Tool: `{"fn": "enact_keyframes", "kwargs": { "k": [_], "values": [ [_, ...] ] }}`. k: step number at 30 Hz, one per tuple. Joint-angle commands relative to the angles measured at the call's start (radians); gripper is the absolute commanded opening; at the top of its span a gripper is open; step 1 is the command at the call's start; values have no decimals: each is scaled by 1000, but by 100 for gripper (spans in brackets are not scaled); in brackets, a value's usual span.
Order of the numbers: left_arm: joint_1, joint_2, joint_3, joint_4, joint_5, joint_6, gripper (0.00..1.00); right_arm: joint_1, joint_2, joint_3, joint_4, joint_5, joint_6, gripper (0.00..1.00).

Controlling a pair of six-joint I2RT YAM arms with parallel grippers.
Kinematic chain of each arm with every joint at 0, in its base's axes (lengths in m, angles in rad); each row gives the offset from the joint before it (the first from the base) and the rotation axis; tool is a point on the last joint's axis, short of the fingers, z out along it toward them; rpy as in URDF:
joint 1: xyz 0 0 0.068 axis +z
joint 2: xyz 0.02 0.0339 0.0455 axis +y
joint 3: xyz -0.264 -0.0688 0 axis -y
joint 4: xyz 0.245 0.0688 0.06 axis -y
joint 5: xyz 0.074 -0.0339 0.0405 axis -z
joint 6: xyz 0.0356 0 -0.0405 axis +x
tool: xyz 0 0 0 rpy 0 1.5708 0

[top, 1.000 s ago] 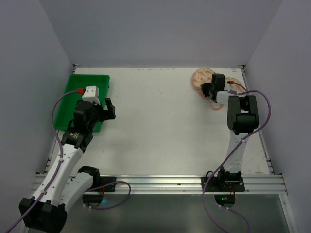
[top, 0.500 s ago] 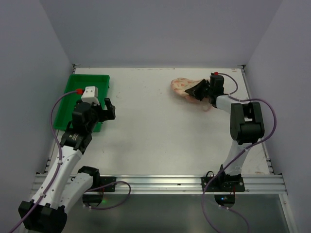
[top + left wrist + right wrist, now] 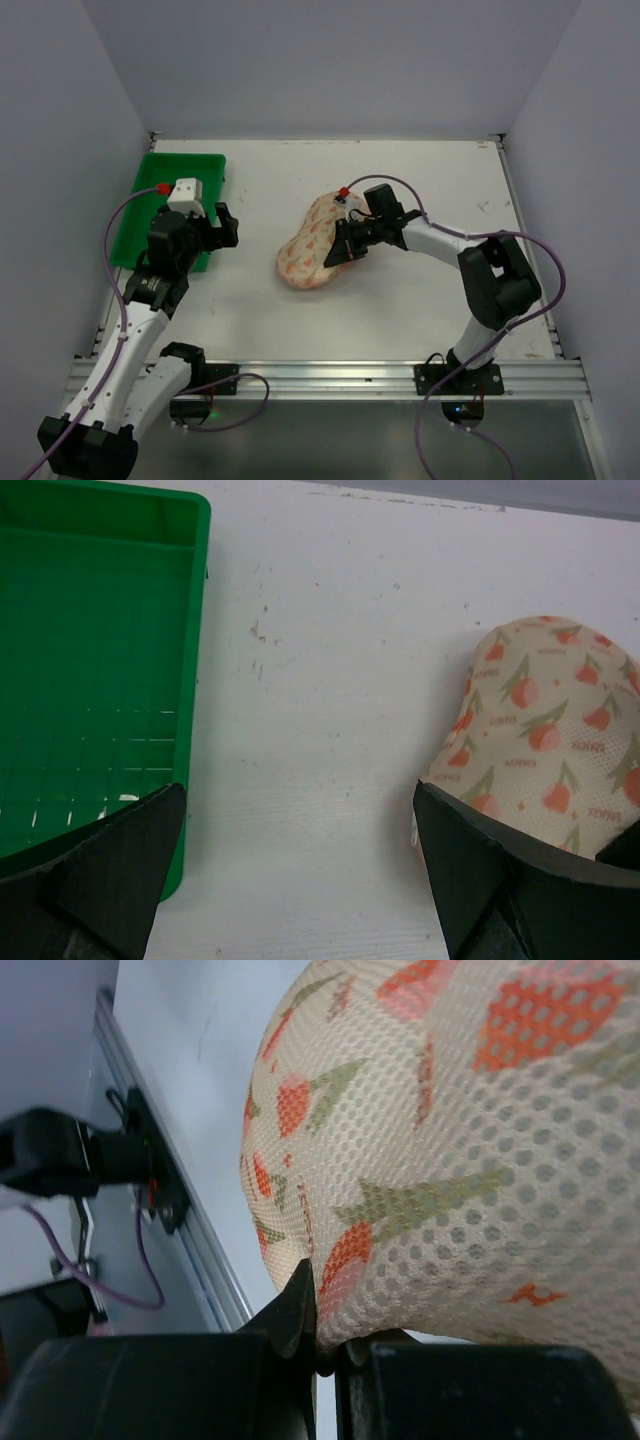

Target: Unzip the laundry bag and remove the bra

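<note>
Held up over the middle of the white desk (image 3: 400, 310), the padded, peanut-shaped cream mesh laundry bag (image 3: 308, 243) printed with pink-red and green tulips runs on a slant, one lobe toward the far side and the other nearer the arms' bases. The right arm (image 3: 440, 240) reaches leftward across the desk to the bag's right edge, and its jaws are clenched on the bag. In the right wrist view the two black fingers (image 3: 180, 1385) press together with a fold of the printed mesh pinched between them at the bag's lower rim, while the rest of the fabric bulges above and fills most of that view. Whether the zip is open or closed cannot be told from any view. The left arm (image 3: 170, 245) stands at the left side of the desk, over the near right corner of the green rectangular plastic tray (image 3: 170, 175), well apart from the bag. Its jaws are released, spread wide with nothing between them. In the left wrist view they frame bare desk, with the tray's grid-patterned floor to the left and one rounded end of the bag to the right, partly hidden behind the right-hand finger. The tray sits near the far left corner of the desk.
</note>
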Motion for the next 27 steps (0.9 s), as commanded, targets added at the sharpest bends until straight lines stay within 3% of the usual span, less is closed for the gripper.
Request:
{"fn": "enact_keyframes", "kwargs": {
  "k": [1,6,7,8,9,10,11,12,20,27],
  "values": [
    [7,-14,-17,47,16,-1,100,68,26,75,-137,-111,-218,0],
    [8,-14,-17,44,17,-2,100,106,88,135,-269,-59,-309,0],
    [8,-14,-16,44,17,-2,100,106,89,131,-262,-41,-304,5],
    [8,-14,-17,44,17,-4,100,105,86,123,-247,-33,-295,21],
    [8,-14,-16,44,19,-4,100,106,83,120,-242,-24,-272,50],
    [8,-14,-17,44,21,-4,100,105,78,115,-237,6,-260,63],
    [8,-13,-19,46,24,-4,100,105,59,112,-225,30,-228,90],
    [8,-13,-17,46,30,-4,100,105,43,108,-216,56,-215,99],
    [8,74,-11,54,158,-12,100,106,-208,-16,-55,497,32,99],
    [-1,214,35,-37,307,-77,100,115,-452,-279,116,658,305,99]
  ]
}}
